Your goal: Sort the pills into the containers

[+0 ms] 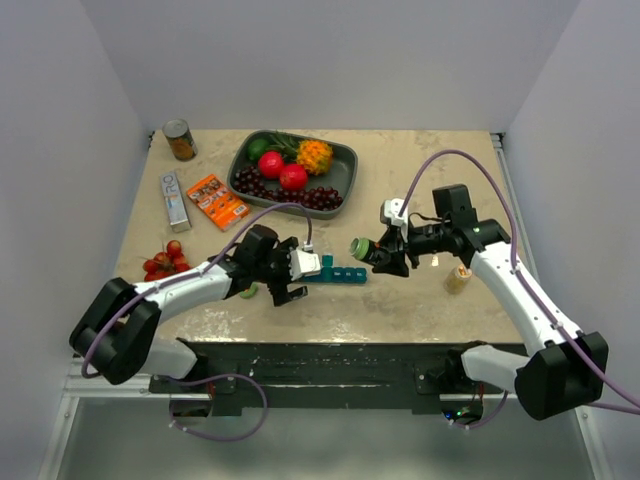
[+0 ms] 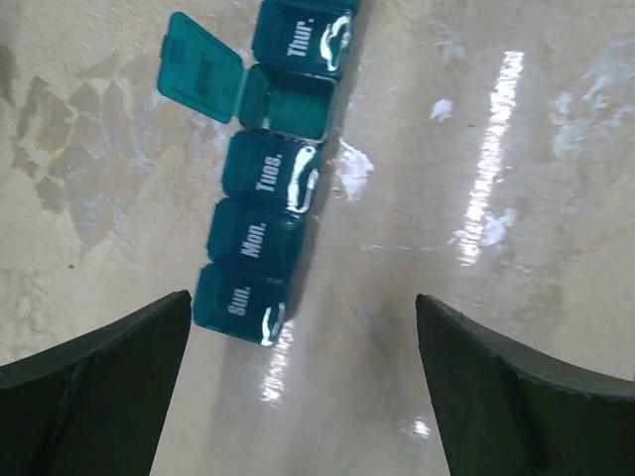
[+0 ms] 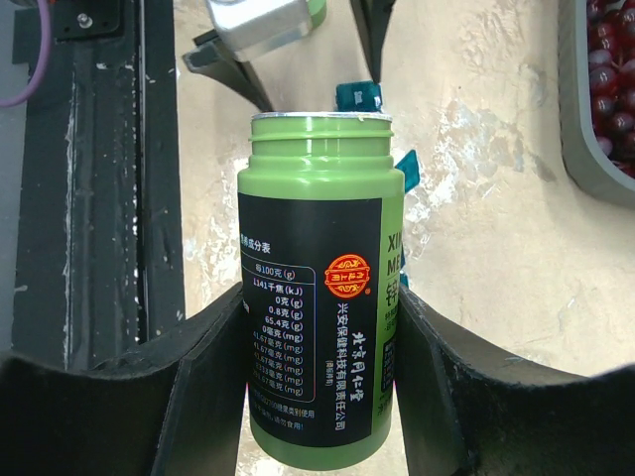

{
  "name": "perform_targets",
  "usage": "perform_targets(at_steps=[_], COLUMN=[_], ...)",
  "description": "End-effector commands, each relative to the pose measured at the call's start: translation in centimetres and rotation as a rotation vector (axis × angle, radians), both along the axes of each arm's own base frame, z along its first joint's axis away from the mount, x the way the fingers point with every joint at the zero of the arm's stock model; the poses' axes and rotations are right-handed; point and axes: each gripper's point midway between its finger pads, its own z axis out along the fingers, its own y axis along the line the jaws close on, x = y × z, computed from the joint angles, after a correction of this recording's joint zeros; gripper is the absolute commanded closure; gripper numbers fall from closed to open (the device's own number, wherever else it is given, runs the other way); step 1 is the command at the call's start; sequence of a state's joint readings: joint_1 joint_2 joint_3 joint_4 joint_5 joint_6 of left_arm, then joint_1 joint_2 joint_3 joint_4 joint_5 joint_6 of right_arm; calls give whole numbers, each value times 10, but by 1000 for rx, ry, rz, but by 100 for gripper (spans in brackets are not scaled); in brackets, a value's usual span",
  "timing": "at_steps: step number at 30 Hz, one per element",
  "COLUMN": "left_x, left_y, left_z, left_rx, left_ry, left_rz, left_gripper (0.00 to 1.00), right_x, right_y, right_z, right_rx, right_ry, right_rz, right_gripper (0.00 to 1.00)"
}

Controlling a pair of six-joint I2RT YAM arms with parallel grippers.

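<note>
A: Where to look for the strip [image 1: 340,273]?

B: On the near side of the tray [image 1: 348,170], flat on the table, close to its front rim but not touching. Wed. cell [image 2: 288,101] open, lid [image 2: 203,67] flipped aside; Sun., Mon., Tues. and Thur. shut.

A: And on the left?

B: Spread fully, that left gripper [image 2: 303,302], with nothing held. Poised over the Sun. end, also on the tray's near side.

A: On the right?

B: Clamped about half wide around a green bottle [image 3: 317,248] with the right gripper [image 3: 322,297]. Cap off, mouth aimed at the strip, nearer than the tray. No pills to be seen; impossible to tell whether sealed.

A: How to pour well, then?

B: Probably best to bring the mouth right above the open cell first, then tip slowly, a pill at a time. Leave the lid alone. Perhaps pin the Sun. end with the left fingers to stop any sliding. Keep spills from rolling toward the tray.
</note>
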State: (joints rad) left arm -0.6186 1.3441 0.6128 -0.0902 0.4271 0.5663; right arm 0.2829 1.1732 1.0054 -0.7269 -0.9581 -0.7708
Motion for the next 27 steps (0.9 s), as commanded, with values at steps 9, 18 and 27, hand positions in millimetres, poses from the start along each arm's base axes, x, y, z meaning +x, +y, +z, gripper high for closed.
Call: perform_targets(at_steps=[9, 18, 27], left_x=[54, 47, 33], left_y=[-21, -25, -22], left_z=[9, -13, -25], left_rx=[42, 93, 116], left_ry=[-182, -49, 80], left_rz=[-55, -35, 185], left_gripper=[2, 20, 44], right_x=[9, 8, 9], right_y=[-7, -8, -10], right_z=[12, 12, 12], right_rx=[87, 94, 94], right_ry=[-100, -105, -107], right_rz=[-27, -31, -41], right_gripper=[100, 100, 100])
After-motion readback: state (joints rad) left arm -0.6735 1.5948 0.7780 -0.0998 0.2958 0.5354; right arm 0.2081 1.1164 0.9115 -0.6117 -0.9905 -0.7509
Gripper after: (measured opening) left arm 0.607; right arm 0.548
